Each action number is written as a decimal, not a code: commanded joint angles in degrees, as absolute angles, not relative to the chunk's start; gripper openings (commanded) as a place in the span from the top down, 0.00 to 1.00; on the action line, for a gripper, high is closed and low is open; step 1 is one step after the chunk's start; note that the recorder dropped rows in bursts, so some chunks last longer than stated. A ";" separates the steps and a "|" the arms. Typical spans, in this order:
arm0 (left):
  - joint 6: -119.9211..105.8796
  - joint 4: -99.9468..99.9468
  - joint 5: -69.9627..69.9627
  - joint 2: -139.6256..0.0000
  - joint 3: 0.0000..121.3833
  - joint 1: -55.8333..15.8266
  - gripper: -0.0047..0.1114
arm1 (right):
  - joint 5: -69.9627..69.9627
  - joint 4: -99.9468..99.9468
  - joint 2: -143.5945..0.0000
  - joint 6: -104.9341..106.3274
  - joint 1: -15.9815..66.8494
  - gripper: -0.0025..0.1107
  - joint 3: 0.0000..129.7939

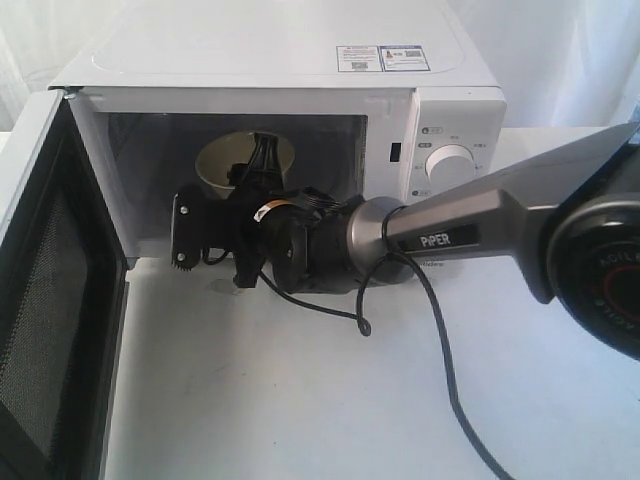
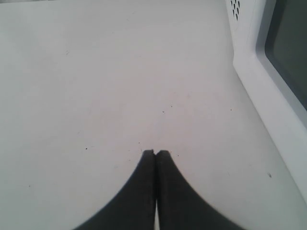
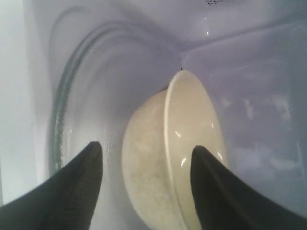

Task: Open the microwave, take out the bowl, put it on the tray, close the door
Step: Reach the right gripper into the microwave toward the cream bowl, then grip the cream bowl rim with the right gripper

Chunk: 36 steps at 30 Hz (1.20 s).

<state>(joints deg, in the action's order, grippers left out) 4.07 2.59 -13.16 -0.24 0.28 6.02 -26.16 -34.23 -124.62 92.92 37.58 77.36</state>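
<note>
The white microwave (image 1: 300,60) stands at the back of the table with its door (image 1: 60,300) swung wide to the left, black mesh inner face showing. Inside sits the pale cream bowl (image 1: 222,160) (image 3: 192,120) on the glass turntable (image 3: 86,91). My right gripper (image 1: 262,165) (image 3: 146,148) reaches into the cavity and is open, one finger outside the bowl's wall and one over its inside, with the rim between them. My left gripper (image 2: 156,152) is shut on nothing, low over the white table (image 2: 110,72), beside the door's outer frame (image 2: 268,100). No tray is in view.
The right arm (image 1: 480,225) crosses the front of the microwave, hiding part of the knob panel (image 1: 452,165). Its black cable (image 1: 445,350) hangs down over the white tabletop (image 1: 300,400). The open door stands along the table's left side.
</note>
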 commanded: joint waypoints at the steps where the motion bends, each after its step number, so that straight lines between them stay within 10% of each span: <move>1: 4.00 2.13 -13.30 0.00 0.00 6.08 0.96 | -25.90 -32.96 -124.74 92.32 37.11 0.52 79.27; 36: 4.00 2.13 -13.30 0.00 0.00 6.08 0.96 | -21.81 -33.19 -127.56 92.21 34.80 0.61 81.56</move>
<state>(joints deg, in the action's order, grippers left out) 3.97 2.59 -13.16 -0.24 0.28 6.02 -22.07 -32.92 -126.90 92.60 35.49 81.06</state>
